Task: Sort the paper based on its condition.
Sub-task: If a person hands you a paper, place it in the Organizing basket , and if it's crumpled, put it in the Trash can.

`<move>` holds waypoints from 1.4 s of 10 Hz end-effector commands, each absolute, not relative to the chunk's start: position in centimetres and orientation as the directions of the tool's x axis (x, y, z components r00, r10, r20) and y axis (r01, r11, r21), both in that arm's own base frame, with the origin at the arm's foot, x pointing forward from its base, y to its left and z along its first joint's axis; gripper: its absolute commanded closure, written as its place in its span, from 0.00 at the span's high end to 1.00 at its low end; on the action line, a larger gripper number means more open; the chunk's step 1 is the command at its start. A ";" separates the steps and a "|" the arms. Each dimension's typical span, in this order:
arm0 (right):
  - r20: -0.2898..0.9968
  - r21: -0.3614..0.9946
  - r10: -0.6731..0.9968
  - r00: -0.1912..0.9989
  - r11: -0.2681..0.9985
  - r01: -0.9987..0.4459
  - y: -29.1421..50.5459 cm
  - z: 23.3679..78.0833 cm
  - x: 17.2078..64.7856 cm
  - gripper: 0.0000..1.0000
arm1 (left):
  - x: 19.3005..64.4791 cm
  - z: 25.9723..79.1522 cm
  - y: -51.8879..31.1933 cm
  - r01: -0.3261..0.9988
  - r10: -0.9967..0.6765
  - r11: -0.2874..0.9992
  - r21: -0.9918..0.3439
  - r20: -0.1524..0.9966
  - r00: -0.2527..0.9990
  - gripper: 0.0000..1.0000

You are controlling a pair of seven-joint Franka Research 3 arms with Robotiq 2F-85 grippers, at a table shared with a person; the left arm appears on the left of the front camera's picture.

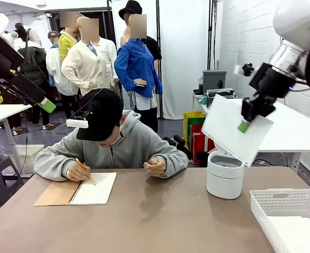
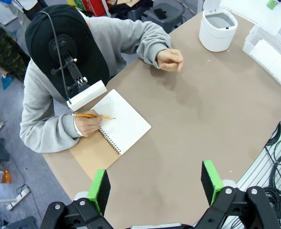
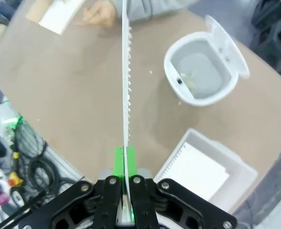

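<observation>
My right gripper (image 1: 243,126) (image 3: 125,162) is shut on a flat white sheet of paper (image 1: 229,129), held up in the air above the round white bin (image 1: 224,176). In the right wrist view the paper (image 3: 126,71) shows edge-on, with a ragged torn-perforation edge. Another sheet of paper (image 3: 196,171) (image 1: 301,232) lies in the white basket (image 1: 281,199). My left gripper (image 2: 155,183) is open and empty, high above the table's near left; it also shows in the front view (image 1: 47,105).
A person at the far side writes with a pencil (image 1: 85,171) in a spiral notebook (image 1: 94,188) (image 2: 123,121); their other hand (image 1: 156,166) rests mid-table. The bin (image 3: 170,59) stands open beside the basket (image 3: 240,167) at the right.
</observation>
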State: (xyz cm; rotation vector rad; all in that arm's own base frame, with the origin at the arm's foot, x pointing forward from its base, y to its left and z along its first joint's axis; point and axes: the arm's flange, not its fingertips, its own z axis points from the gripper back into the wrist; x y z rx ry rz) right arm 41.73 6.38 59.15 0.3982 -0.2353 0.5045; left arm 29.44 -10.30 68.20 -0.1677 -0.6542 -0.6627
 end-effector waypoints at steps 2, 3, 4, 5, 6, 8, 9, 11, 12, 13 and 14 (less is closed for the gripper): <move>0.264 0.311 0.363 0.893 0.845 -0.436 2.1 57.0 38.3 0.00 | 29.4 68.2 -10.3 0.617 -0.517 0.784 0.059 0.612 0.598 1.00; 0.261 0.343 0.345 0.902 0.840 -0.420 0.4 55.1 37.7 0.00 | 29.4 68.2 -10.3 0.617 -0.517 0.784 0.059 0.612 0.598 1.00; 0.227 0.387 0.308 0.924 0.842 -0.376 -0.9 53.2 37.2 0.00 | 29.4 68.2 -10.3 0.617 -0.517 0.784 0.059 0.612 0.598 1.00; 0.196 0.412 0.272 0.942 0.849 -0.331 -2.2 51.6 36.7 0.00 | 29.4 68.2 -10.3 0.617 -0.517 0.784 0.059 0.612 0.598 1.00; 0.174 0.423 0.245 0.954 0.856 -0.297 -3.4 50.5 35.8 0.00 | 29.4 68.2 -10.3 0.617 -0.517 0.784 0.059 0.612 0.598 1.00; 0.171 0.381 0.247 0.954 0.876 -0.295 -4.6 48.8 34.8 0.00 | 29.4 68.2 -10.3 0.617 -0.517 0.784 0.059 0.612 0.598 1.00; 0.142 0.366 0.241 0.960 0.888 -0.277 -4.7 48.0 34.6 0.00 | 29.4 68.2 -10.3 0.617 -0.517 0.784 0.059 0.612 0.598 1.00; 0.078 0.354 0.225 0.971 0.904 -0.238 -5.2 46.2 34.3 0.00 | 29.4 68.2 -10.3 0.617 -0.517 0.784 0.059 0.612 0.598 1.00; 0.053 0.342 0.228 0.972 0.910 -0.233 -5.2 45.2 34.5 0.00 | 29.4 68.2 -10.3 0.617 -0.517 0.784 0.059 0.612 0.598 1.00; 0.035 0.335 0.233 0.972 0.913 -0.231 -5.1 44.4 34.8 0.00 | 29.4 68.2 -10.3 0.617 -0.517 0.784 0.059 0.612 0.598 1.00; 0.008 0.336 0.233 0.973 0.915 -0.222 -5.2 43.8 34.5 0.00 | 29.4 68.2 -10.3 0.617 -0.517 0.784 0.059 0.612 0.598 1.00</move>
